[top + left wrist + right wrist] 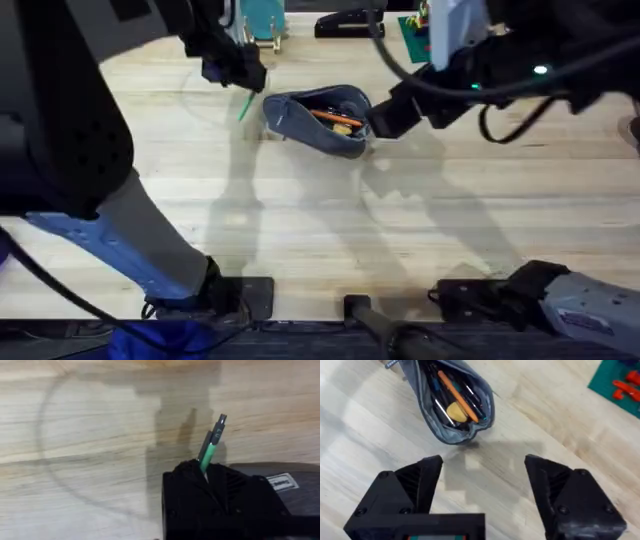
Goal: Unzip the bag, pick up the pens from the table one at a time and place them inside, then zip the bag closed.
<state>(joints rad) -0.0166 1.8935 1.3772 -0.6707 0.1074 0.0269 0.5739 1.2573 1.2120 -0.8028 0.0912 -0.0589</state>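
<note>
- Holding the green pen (210,446), the left gripper (238,72) is clamped on its shaft, the pen's free end hanging below the fingers over the table (320,240).
- The bag (318,120) lies just beside that gripper, unzipped, the orange pen (335,118) already inside.
- The right gripper (485,487) stands at the bag's other end, fingers spread wide, gripping nothing.
- Step in hand, as judged: inserting the green pen. Bring it along the zipper line, tip first into the mouth, and release only once it is well inside.
- The right wrist view shows the bag's interior and a yellow object (456,412); the left wrist view shows the grip on the pen.
</note>
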